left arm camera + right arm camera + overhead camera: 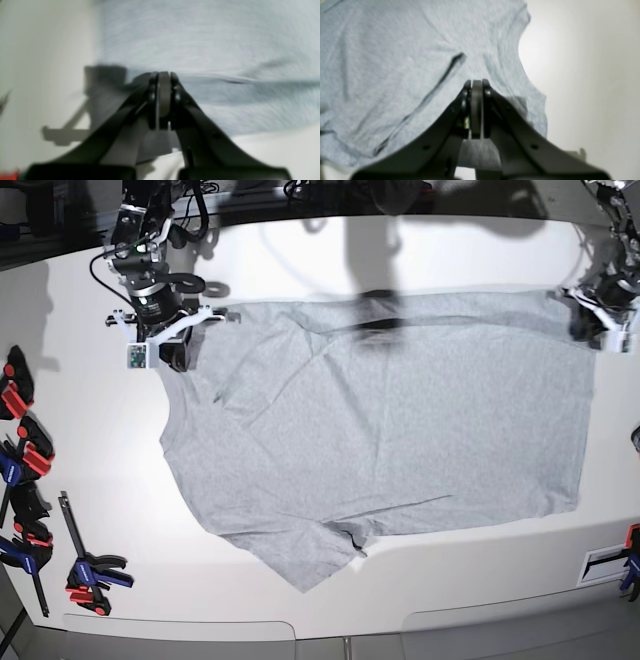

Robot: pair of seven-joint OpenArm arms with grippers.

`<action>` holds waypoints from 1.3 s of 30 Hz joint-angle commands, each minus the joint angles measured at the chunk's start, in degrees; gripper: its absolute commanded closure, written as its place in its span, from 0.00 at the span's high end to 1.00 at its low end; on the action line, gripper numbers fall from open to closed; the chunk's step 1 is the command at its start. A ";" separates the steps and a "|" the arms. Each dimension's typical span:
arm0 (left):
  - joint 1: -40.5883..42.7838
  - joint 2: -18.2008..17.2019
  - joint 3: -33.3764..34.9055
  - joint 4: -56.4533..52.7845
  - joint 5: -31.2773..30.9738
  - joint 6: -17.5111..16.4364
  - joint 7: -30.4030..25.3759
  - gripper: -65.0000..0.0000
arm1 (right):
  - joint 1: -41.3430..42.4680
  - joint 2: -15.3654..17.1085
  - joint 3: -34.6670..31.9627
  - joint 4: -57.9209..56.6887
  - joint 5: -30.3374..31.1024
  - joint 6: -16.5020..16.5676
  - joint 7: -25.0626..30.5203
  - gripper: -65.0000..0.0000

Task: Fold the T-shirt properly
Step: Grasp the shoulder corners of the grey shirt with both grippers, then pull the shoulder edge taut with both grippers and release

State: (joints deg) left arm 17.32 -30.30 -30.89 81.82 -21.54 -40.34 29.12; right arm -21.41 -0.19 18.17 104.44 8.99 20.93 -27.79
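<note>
The T-shirt [400, 430] lies spread almost flat across the centre of the white table [300, 250], plain side up, one sleeve at lower centre; the far side, with its sleeve, is already folded in. The right gripper [175, 352] at upper left and the left gripper [590, 328] at upper right have jaws pressed together at the cloth's far edge, though whether fabric is pinched cannot be told. No containers appear.
</note>
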 commanded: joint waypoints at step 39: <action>18.53 -0.96 3.50 -2.97 -10.03 7.19 1.27 0.00 | -16.63 5.29 7.23 -6.62 8.94 6.29 0.70 0.00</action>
State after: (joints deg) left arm 34.74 -30.81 -27.40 79.05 -33.89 -33.45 26.76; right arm -37.19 4.78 25.08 97.51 19.46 27.92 -25.15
